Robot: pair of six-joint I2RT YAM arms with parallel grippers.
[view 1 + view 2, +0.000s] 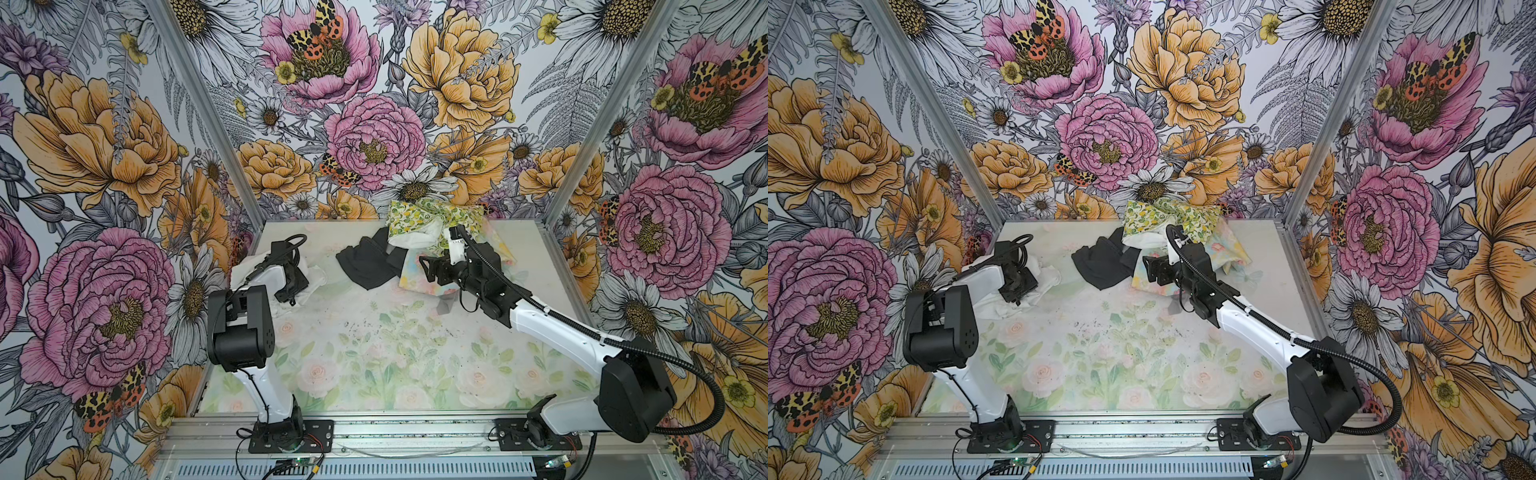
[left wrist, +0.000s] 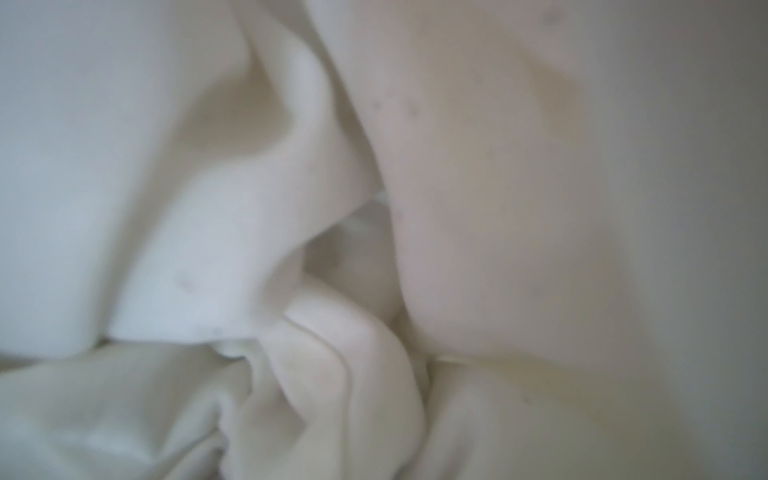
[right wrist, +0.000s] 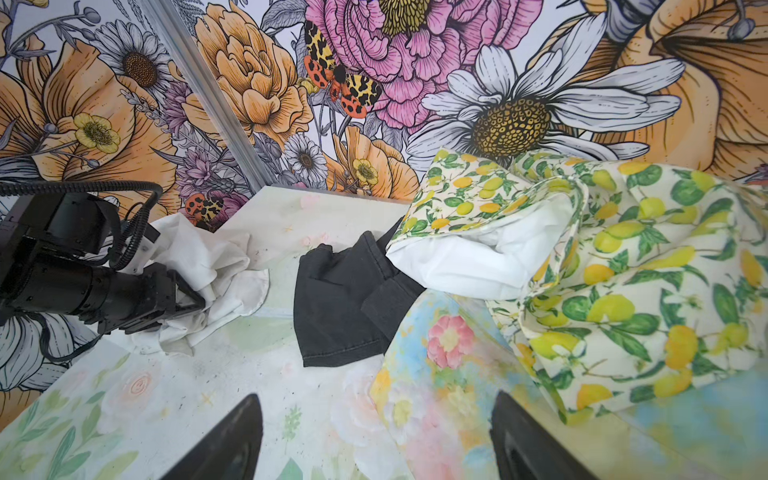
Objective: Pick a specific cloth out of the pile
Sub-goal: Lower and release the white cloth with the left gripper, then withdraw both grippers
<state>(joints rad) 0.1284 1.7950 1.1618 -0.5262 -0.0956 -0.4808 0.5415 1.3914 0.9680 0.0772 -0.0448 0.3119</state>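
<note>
Right wrist view: we count one white cloth (image 3: pixel 216 257) touching left gripper (image 3: pixel 195 303), jaws unreadable; right gripper (image 3: pixel 376 415) jaws open; pile (image 3: pixel 623 270) shows three cloths.

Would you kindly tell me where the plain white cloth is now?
In both top views the white cloth lies bunched on the left side of the table, beneath the left gripper, apart from the pile to its right, whose black cloth is nearest.
</note>
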